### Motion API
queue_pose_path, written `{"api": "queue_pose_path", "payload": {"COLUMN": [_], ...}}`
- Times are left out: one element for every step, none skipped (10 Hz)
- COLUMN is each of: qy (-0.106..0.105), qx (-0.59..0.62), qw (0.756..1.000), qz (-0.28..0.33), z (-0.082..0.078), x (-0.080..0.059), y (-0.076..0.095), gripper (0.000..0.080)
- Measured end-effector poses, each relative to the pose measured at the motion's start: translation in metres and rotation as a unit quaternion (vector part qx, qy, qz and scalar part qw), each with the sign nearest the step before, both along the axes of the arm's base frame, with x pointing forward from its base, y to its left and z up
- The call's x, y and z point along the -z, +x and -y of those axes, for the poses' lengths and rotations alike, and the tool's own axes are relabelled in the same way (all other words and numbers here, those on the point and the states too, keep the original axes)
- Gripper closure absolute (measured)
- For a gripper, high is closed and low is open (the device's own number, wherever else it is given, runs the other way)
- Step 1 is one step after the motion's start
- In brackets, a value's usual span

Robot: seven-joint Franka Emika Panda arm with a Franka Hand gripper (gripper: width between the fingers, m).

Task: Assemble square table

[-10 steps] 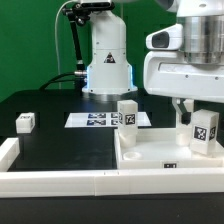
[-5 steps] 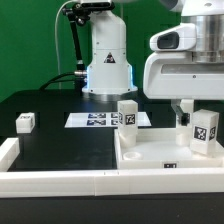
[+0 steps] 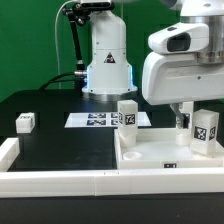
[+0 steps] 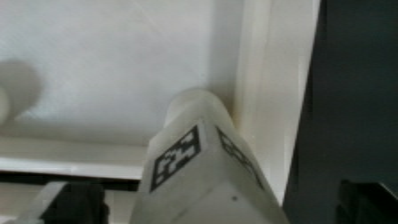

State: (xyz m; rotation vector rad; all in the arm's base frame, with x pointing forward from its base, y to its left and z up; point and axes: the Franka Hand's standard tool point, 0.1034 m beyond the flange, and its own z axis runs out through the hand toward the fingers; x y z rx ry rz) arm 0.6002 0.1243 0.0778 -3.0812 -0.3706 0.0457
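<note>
Nearest: white L-shaped rail [image 3: 60, 180] across the front. Behind it lies the square panel [image 3: 160, 160], rim-up on the black tabletop [image 3: 60, 140] at the exterior view's right, carrying 3 upright legs with long axes vertical: right leg, middle leg and left leg. Tool [image 3: 186, 113] hangs just beside the right leg's top, jaws wide apart and gripping nothing; only the wrist view shows its dark fingertips [image 4: 71, 202] standing clear on either side of a tagged leg. Farther: loose leg [image 3: 25, 122] on the tabletop at the exterior view's left, marker board [image 3: 95, 120], robot base [image 3: 108, 65].
</note>
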Motion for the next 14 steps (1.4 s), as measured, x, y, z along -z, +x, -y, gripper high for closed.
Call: {"api": "queue_pose_path", "payload": {"qy": [-0.001,-0.002,-0.001,0.0,0.0,0.001,0.001,-0.001,-0.001,-0.001,-0.001,-0.001,-0.001,-0.001], "qx": [-0.036,-0.056,-0.094,-0.117,-0.143,-0.16,-0.159,-0.168,-0.167,-0.167,-0.166,-0.166,-0.166,-0.165], "qw": [0.999,0.998,0.996,0.993,0.99,0.987,0.987,0.986,0.986,0.986,0.986,0.986,0.986,0.986], "qz": [-0.001,0.001,0.003,0.004,0.008,0.011,0.013,0.015,0.015,0.015,0.015,0.015,0.015,0.015], "z": [-0.001,-0.001,-0.001,0.0,0.0,0.003,0.008,0.009,0.009,0.009,0.009,0.01,0.01,0.01], "x": [0.0,0.0,0.0,0.0,0.0,0.0,0.001,0.001,0.001,0.001,0.002,0.002,0.002,0.002], "y": [-0.001,-0.002,-0.001,-0.001,0.001,0.002,0.003,0.004,0.004,0.004,0.004,0.004,0.004,0.004], "gripper": [0.015,0.015,0.015,0.015,0.015,0.015,0.015,0.015,0.0241,0.0241,0.0421,0.0509,0.0509,0.0509]}}
